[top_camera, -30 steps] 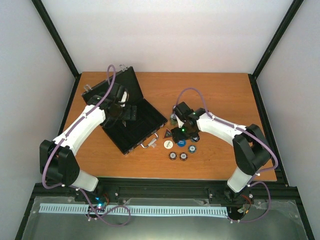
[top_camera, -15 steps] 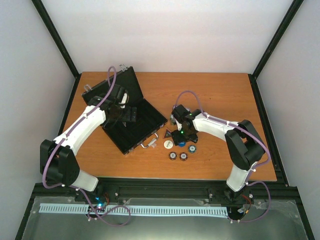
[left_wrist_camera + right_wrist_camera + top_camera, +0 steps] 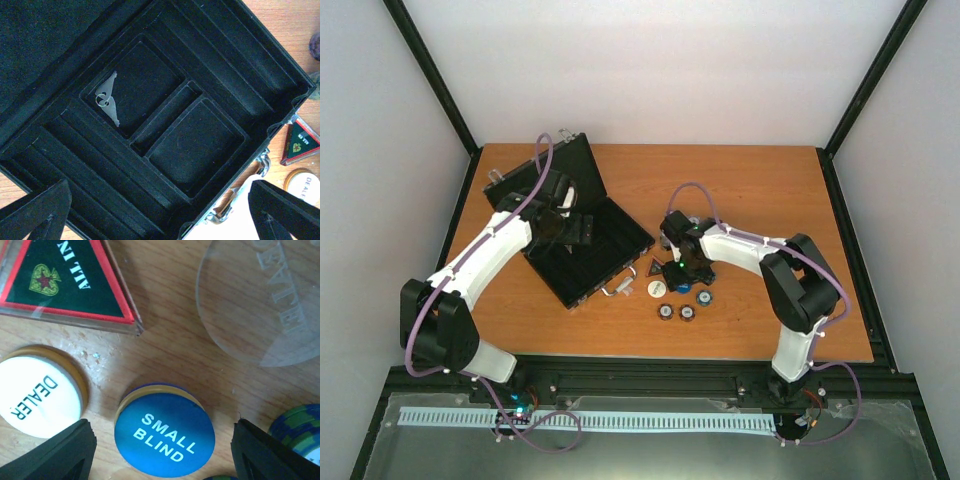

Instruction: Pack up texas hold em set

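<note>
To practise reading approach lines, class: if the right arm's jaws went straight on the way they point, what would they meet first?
Probably the blue SMALL BLIND disc, lying on the table centred between the open jaws; its depth is unclear.

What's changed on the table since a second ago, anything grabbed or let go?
The right claw came down toward the table, its elbow swinging in with it; it now hangs open above the blue small blind disc. Nothing was grabbed or let go. The left claw stayed open over the case; the chip stacks, white dealer disc and triangular token have not moved.
</note>
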